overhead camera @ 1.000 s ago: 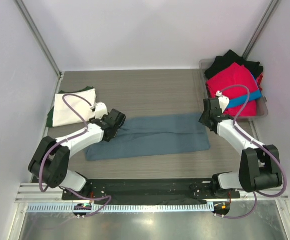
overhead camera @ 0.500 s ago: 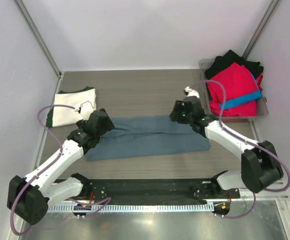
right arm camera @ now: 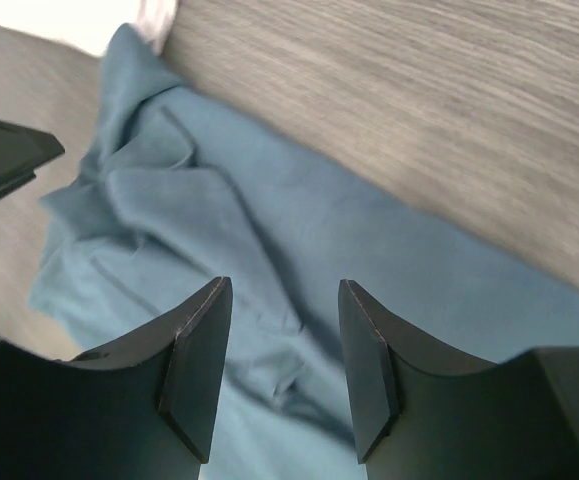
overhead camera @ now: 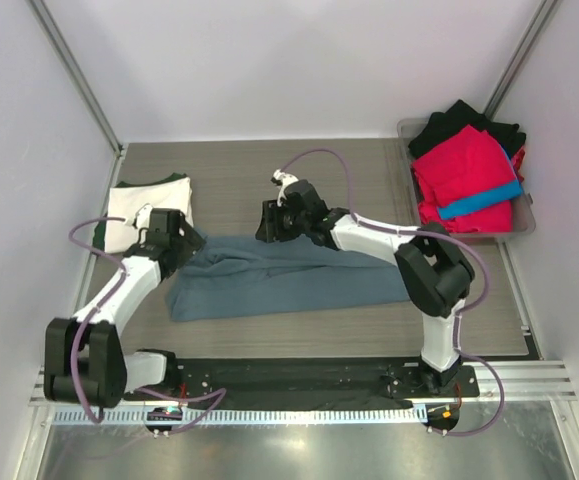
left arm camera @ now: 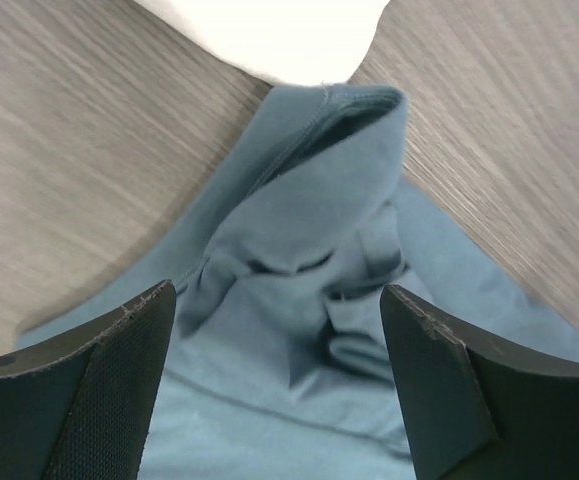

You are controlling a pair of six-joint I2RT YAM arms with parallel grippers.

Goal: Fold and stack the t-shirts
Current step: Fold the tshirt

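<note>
Blue-grey shirt [overhead camera: 309, 280]: it lies in the middle of the table [overhead camera: 269, 170], folded into one long strip.
Long way of the strip: it runs from left to right, with the left end a little nearer to us.
Left gripper [overhead camera: 181, 240]: its jaws are wide apart and hold nothing. It hangs right over the left end of the strip, where the cloth is bunched up in a lump.
Right gripper [overhead camera: 269, 222]: its jaws are apart and hold nothing. It is over the far edge of the strip, a bit left of the middle.
Nearer arm: the left one is nearer to the lumpy left end. The right end is well apart from both grippers.
Next move, my guess: smooth or grab the left end and fold it along the long way, toward the right.
Cream-white shirt [overhead camera: 129, 215]: it is folded, far left, just beside the strip's left end, on top of the dark green shirt [overhead camera: 176, 181].
</note>
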